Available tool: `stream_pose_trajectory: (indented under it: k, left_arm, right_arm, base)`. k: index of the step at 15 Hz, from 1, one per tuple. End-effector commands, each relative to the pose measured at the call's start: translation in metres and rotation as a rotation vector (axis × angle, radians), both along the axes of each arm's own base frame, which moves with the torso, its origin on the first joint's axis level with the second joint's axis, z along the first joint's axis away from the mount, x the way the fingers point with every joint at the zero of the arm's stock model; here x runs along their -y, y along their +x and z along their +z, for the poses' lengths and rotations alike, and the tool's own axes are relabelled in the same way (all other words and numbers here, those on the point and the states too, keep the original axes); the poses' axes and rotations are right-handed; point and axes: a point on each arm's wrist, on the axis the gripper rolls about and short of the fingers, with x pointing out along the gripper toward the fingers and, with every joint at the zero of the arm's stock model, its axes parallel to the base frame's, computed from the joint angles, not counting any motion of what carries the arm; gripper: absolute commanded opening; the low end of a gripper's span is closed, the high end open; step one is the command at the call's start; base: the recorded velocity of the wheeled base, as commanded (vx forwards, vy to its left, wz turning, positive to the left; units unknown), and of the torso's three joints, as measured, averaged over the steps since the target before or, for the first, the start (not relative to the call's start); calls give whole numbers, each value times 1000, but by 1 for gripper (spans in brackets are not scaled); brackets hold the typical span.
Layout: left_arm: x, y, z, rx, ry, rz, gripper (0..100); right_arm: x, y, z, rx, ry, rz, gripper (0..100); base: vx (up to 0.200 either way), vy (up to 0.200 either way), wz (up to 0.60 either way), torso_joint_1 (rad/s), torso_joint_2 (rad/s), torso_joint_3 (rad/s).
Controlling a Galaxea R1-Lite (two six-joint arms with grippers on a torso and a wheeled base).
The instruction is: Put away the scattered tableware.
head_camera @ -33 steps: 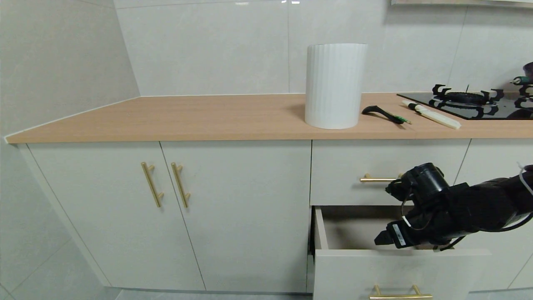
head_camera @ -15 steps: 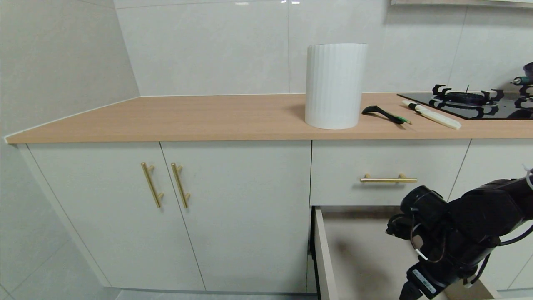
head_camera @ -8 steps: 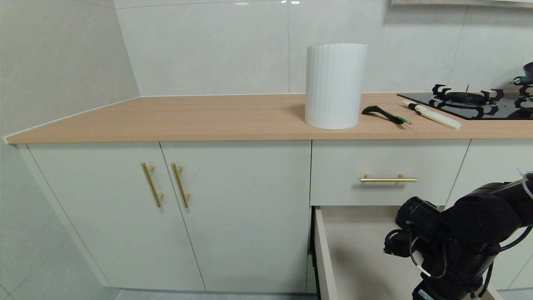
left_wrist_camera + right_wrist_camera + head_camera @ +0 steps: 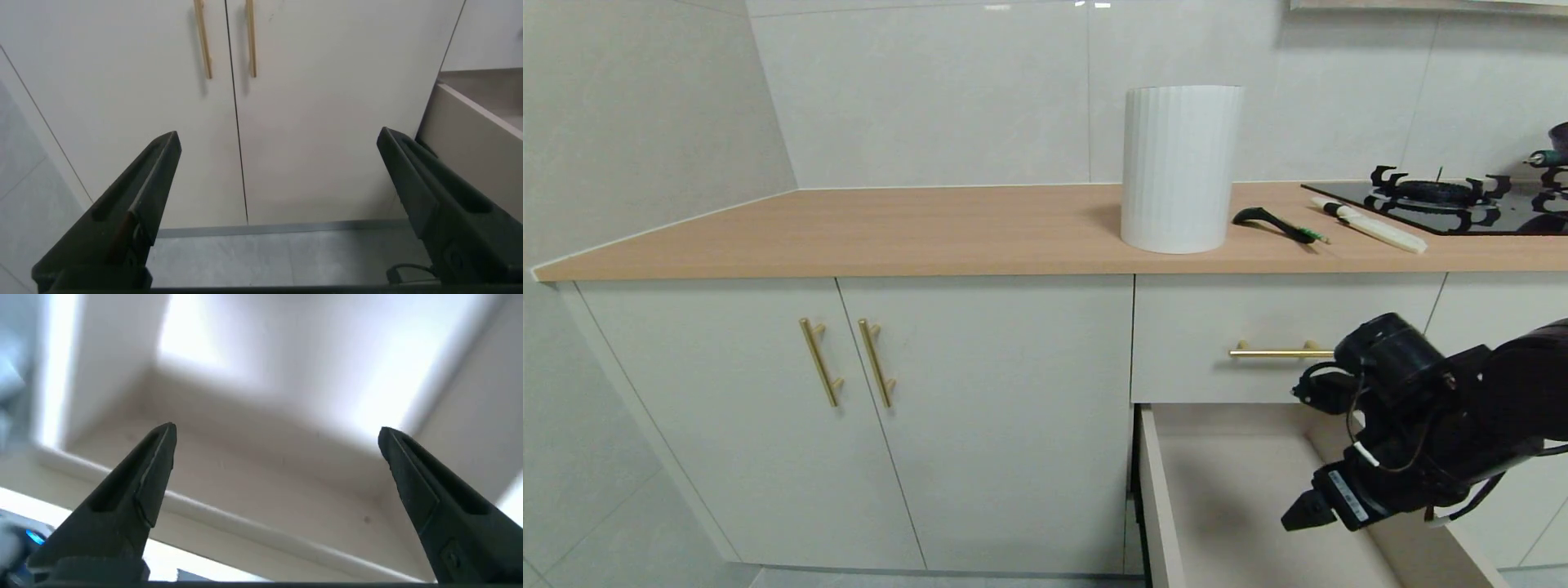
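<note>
Head view: the right end effector (image 4: 1296, 516) hangs over the open drawer (image 4: 1225, 490), spread wide and empty; the left end effector (image 4: 278, 139), out of this view and also spread, faces the cabinet doors (image 4: 237, 98). A black spoon (image 4: 1270, 220) and a white utensil (image 4: 1376, 227) lie on the desk (image 4: 890, 229) between the canister (image 4: 1180, 167) and the stove (image 4: 1437, 196).

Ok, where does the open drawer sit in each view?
Head view: open drawer at lower right, beneath the right gripper.
Left wrist view: its side wall, just behind one jaw.
Right wrist view: its pale inside, between the jaws.
Shared landmark: gold door handles beside the drawer, in head and left wrist views.
</note>
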Motion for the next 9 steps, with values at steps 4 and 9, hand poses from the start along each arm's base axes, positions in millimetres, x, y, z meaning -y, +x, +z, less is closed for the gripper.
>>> stream_pose_trajectory:
  k: [4,9]
  left_arm:
    - [0,0,0,-1,1,0,100]
    - [0,0,0,-1,0,0,100]
  right_arm:
    - [40,-7,47,246,78,-141,100]
    - [41,-9,47,251,68,-129,100]
  base:
    - [0,0,0,0,0,0]
    - [0,0,0,35,-166,-157]
